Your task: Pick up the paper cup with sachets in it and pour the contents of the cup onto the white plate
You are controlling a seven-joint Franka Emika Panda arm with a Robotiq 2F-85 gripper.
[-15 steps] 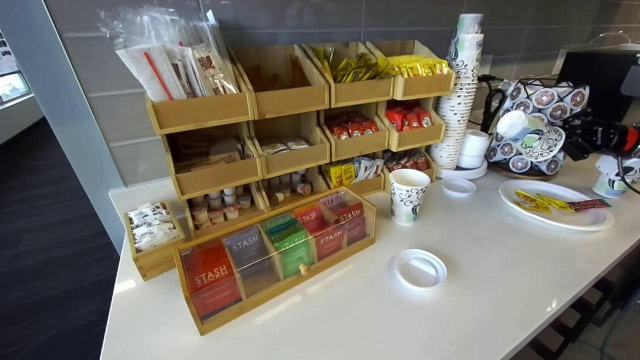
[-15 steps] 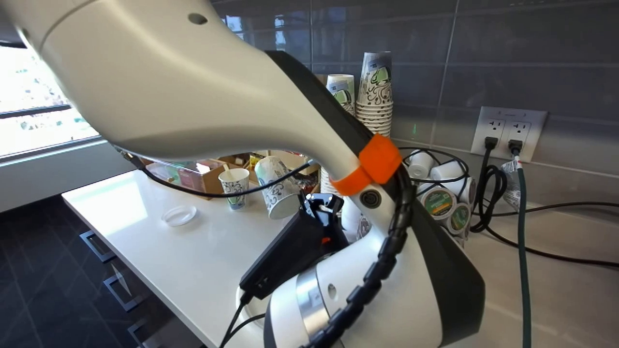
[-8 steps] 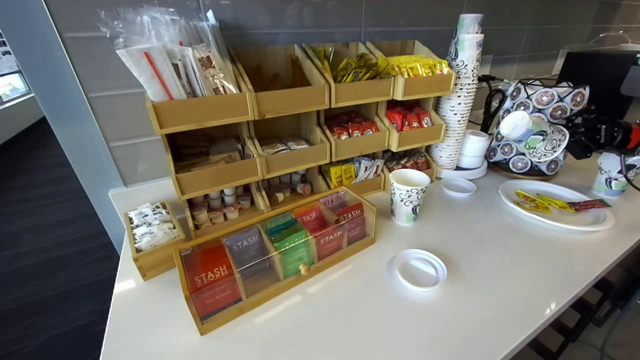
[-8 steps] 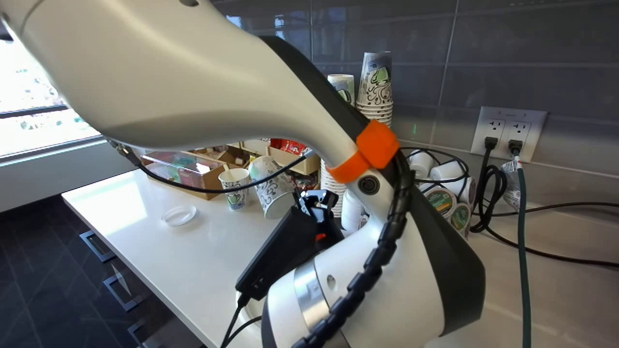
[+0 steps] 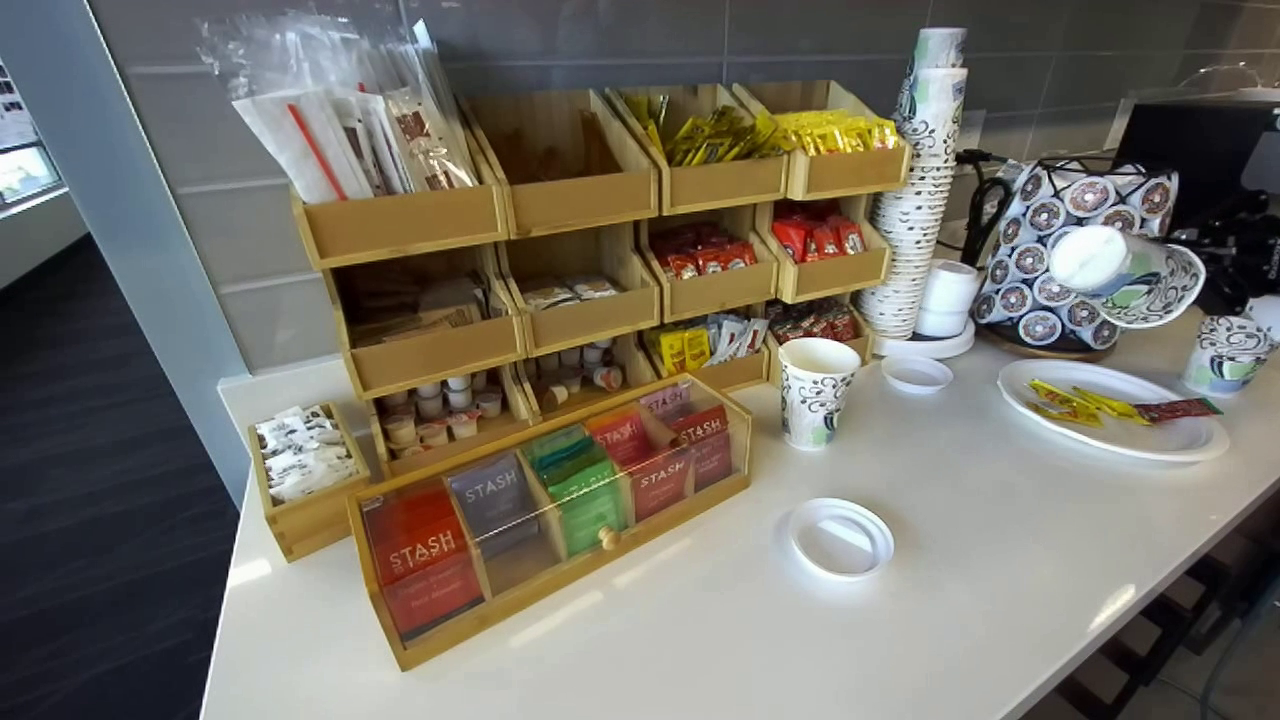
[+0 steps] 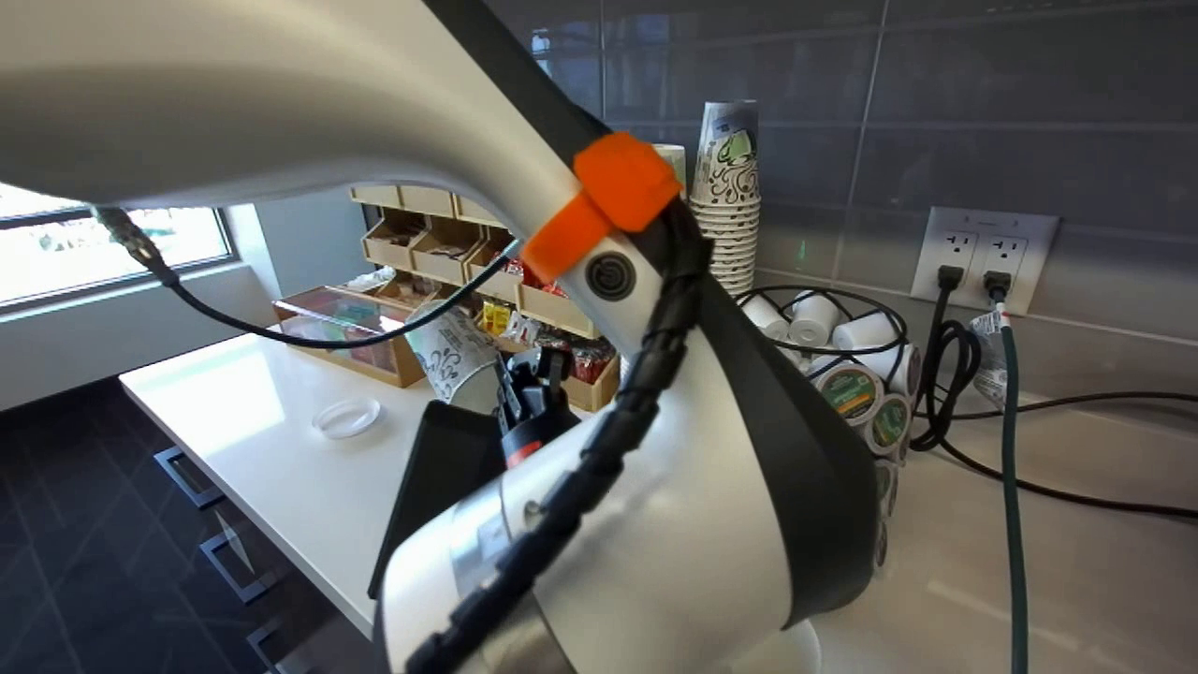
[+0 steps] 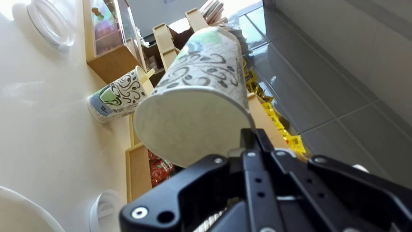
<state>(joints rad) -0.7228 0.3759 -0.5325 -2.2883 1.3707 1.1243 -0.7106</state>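
The paper cup [image 5: 1130, 275], white with dark swirls, hangs tilted in the air, its base up left and its mouth down right; it also shows in an exterior view [image 6: 449, 351]. In the wrist view its mouth faces me, and the inside of the cup [image 7: 193, 129] looks empty. My gripper [image 7: 255, 138] is shut on the cup's rim, one finger inside and one outside. The white plate [image 5: 1160, 442] lies on the counter below the cup in that view. Several yellow sachets [image 5: 1065, 400] and a red packet [image 5: 1180, 409] lie on it.
An upright cup [image 5: 815, 400] stands near the tea box [image 5: 560, 500], and another cup [image 5: 1225, 355] behind the plate's right end. A pod rack [image 5: 1040, 327] and cup stack [image 5: 912, 220] stand at the back. Lids lie on the counter [image 5: 842, 540] [image 5: 917, 373].
The held cup has moved right in an exterior view, its mouth still low. In an exterior view the arm and cup have swung left. The sachets on the plate have not moved.
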